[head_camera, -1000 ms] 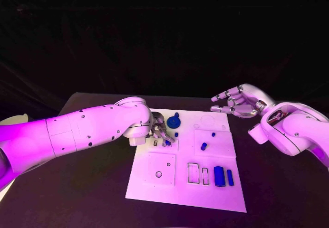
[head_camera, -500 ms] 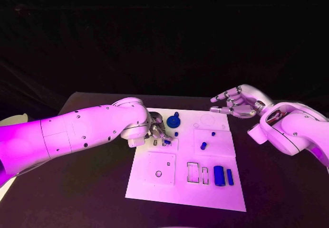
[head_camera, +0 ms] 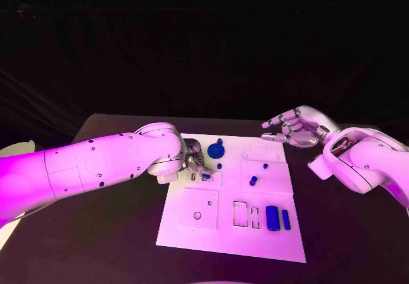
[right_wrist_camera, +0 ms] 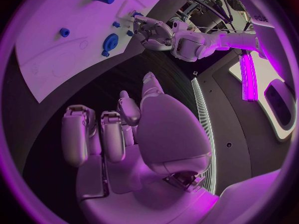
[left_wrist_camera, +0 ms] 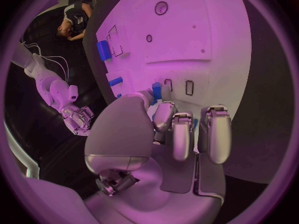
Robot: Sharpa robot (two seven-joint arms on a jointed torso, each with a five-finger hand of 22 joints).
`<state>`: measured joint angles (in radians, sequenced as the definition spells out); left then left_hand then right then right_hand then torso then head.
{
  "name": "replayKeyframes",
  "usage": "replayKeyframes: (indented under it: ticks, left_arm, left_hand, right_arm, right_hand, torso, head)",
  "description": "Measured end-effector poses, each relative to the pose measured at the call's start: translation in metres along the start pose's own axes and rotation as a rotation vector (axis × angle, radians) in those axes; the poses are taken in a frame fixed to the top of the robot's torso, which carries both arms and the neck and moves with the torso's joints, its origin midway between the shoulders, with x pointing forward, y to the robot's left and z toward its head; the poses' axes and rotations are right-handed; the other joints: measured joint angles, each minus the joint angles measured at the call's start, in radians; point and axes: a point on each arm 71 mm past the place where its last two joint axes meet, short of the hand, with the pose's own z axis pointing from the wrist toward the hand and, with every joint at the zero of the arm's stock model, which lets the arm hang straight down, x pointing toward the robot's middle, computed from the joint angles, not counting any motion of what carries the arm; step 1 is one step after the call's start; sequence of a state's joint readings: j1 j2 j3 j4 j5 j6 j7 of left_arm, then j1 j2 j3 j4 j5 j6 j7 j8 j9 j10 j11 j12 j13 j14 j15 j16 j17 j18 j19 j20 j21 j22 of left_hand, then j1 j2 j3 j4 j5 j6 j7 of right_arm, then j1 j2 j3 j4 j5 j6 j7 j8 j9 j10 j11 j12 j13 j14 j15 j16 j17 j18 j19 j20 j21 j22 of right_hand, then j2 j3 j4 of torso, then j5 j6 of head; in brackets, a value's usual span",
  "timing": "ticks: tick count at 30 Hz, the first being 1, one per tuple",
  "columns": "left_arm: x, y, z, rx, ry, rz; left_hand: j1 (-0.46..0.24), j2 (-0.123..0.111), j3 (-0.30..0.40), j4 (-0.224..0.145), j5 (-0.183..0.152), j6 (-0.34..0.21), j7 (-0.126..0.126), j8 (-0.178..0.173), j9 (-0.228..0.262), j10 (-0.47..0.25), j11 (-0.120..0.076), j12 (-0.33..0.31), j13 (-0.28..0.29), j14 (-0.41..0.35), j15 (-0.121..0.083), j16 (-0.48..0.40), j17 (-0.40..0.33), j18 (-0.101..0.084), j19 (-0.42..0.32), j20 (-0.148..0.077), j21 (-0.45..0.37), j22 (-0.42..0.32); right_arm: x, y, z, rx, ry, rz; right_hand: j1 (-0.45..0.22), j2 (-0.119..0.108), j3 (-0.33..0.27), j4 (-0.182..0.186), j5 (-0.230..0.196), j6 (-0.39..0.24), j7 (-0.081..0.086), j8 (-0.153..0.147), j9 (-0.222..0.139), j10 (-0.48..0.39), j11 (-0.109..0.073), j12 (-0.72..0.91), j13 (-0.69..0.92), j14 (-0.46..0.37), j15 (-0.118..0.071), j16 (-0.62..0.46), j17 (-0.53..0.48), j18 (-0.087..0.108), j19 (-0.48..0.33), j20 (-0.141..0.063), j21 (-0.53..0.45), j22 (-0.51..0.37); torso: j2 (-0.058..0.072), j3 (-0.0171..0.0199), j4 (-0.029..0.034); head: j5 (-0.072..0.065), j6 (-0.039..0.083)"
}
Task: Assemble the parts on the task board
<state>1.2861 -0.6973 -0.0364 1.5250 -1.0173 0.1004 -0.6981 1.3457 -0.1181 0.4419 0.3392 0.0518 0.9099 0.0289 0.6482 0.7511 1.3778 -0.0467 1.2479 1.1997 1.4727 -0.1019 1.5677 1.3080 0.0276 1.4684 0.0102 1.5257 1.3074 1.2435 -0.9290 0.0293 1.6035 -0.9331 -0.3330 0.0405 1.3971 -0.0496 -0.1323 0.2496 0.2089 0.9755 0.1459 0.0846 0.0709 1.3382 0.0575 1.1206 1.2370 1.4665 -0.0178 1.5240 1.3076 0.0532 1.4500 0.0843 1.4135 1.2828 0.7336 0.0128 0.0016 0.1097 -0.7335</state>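
task board (head_camera: 256,236) mid-table | left hand (head_camera: 194,164) pinches small blue part (left_wrist_camera: 157,91) over far-left slots | right hand (head_camera: 295,131) empty, fingers spread, off far-right corner | blue parts partly seated; several slots unfilled

The left hand (head_camera: 194,161) sits half tucked behind its own arm at centre frame, covering a small blue part (left_wrist_camera: 157,91); whether it grips that part is unclear.

left hand (head_camera: 194,161) crowds the task board's (head_camera: 192,234) far-left corner; near half lies open.
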Motion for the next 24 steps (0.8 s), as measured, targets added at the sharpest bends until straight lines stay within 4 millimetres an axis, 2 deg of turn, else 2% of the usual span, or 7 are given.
replayKeyframes:
  ticks: [2,10,16,24]
  left_arm:
    - [-0.0001,0.0000,0.0004,-0.002,-0.013,0.013]
    - [-0.0006,-0.0002,0.0025,-0.010,-0.059,0.062]
    - [-0.0009,0.0002,0.0030,-0.014,-0.074,0.087]
    - [0.0001,-0.0001,0.0028,-0.016,-0.066,0.118]
  left_hand:
    - [-0.003,-0.008,0.009,-0.004,-0.001,0.001,0.001,0.000,0.000,0.000,0.000,0.000,0.000,0.000,0.000,0.000,0.000,0.000,0.000,0.000,0.000,0.000]
    - [-0.003,-0.008,0.010,-0.005,-0.004,0.002,0.001,0.000,0.001,0.008,-0.001,0.000,0.004,0.000,0.000,0.000,0.000,0.000,0.000,0.000,0.000,0.000]
    - [-0.003,-0.021,0.015,-0.010,-0.004,0.003,0.003,0.000,0.001,0.009,-0.001,0.000,0.004,0.000,0.000,0.000,0.000,0.000,0.000,0.000,0.000,0.000]
    - [-0.005,-0.023,0.018,-0.013,-0.005,0.004,0.003,-0.001,0.001,0.009,-0.001,0.000,0.009,0.000,0.000,0.000,0.000,0.000,0.000,0.000,0.000,0.000]
  right_arm:
    - [0.0000,-0.0001,0.0000,0.000,0.000,0.000]
    - [0.0002,-0.0003,0.0000,0.001,0.001,0.000]
    - [0.0005,-0.0006,0.0000,0.001,0.002,0.000]
    - [0.0010,-0.0006,0.0001,0.000,0.004,0.000]
  right_hand:
    - [-0.001,0.001,0.000,0.000,0.000,0.000,0.000,0.000,0.000,0.000,0.000,0.000,0.000,0.000,0.000,0.000,0.000,0.000,0.000,0.000,0.000,0.000]
    - [-0.001,0.001,0.000,0.000,0.000,0.000,0.000,0.000,0.000,0.000,0.000,0.000,0.000,0.000,0.000,0.000,0.000,0.000,0.000,0.000,0.000,0.000]
    - [-0.001,0.001,0.000,0.000,0.000,0.000,0.000,0.004,0.000,0.000,0.000,0.000,0.000,0.000,0.000,0.000,0.000,0.000,0.000,0.000,0.000,0.000]
    - [-0.001,0.001,0.000,0.000,0.000,0.000,0.000,0.004,0.000,0.000,0.000,0.000,-0.001,0.000,0.000,0.000,0.000,0.000,0.000,0.000,0.000,0.000]
  torso:
    - [0.000,0.0000,-0.0001]
    - [0.000,-0.0006,-0.0014]
    - [0.000,-0.0007,-0.0012]
    - [0.000,-0.0006,-0.0013]
  head:
    - [0.000,0.000]
    - [0.003,-0.002]
    - [0.003,-0.004]
    - [0.005,-0.007]
